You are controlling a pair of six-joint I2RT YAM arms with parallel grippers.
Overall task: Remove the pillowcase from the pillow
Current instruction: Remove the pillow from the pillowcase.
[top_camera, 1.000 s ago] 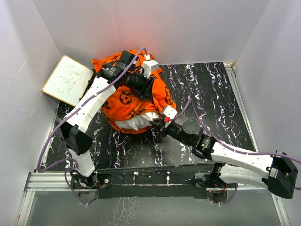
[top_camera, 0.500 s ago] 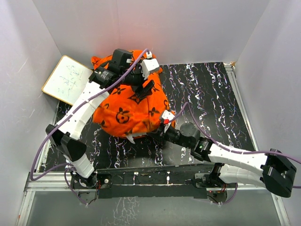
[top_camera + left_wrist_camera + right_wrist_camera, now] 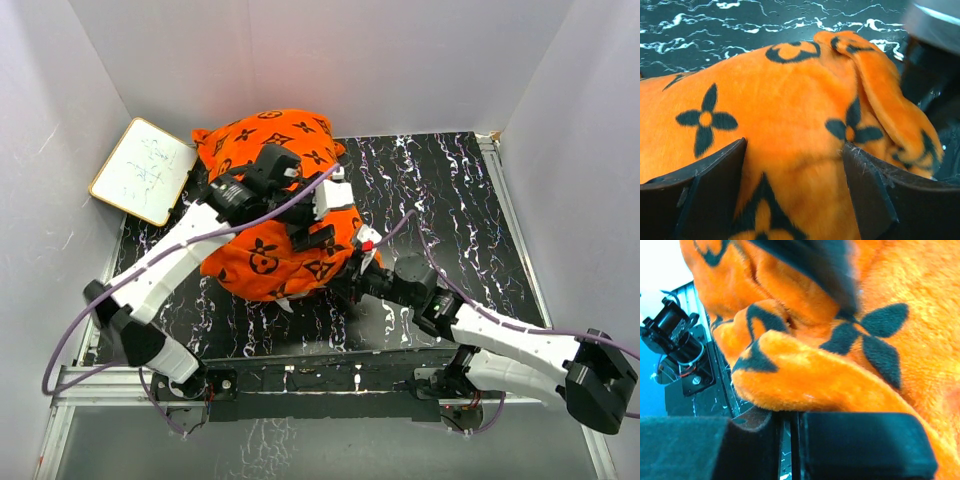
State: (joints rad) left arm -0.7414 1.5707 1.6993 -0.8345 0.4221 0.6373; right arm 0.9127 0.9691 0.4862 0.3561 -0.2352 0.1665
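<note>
At the far left of the table point(image 3: 450, 200), a white board with a tan frame point(image 3: 140, 170) leans in the corner. Its surface carries faint scribbles, too small to read.

The left arm point(image 3: 160, 265) climbs from its base at the near edge, bends sharply at the elbow by the left wall, then runs up and to the right over the pillowcase point(image 3: 265, 135). A purple cable loops beside it. Its wrist is turned down, so the left gripper point(image 3: 312, 232) points into the top of the orange mound near its right side. In the wrist view the two dark fingers point(image 3: 700, 195) are released and spread wide, with the plush swelling up between them and not pinched.

The pillowcase sits left of centre toward the back wall, rounded and full, reaching from near the board to the middle of the table. A bit of the white pillow that fills it pokes out at the near edge. Its print is black four-petal flowers, ringed flowers and diamond shapes, with no lettering I can make out.

The right arm point(image 3: 500, 340) stretches low from its base at the near right, reaching left across the marbled top. The right gripper point(image 3: 345, 285) meets the near right edge of the pillowcase. Its wrist view shows the fingers point(image 3: 860, 445) clenched, only a thin seam between them, directly under a thick orange fold. I cannot tell whether any fabric is caught in that seam.
</note>
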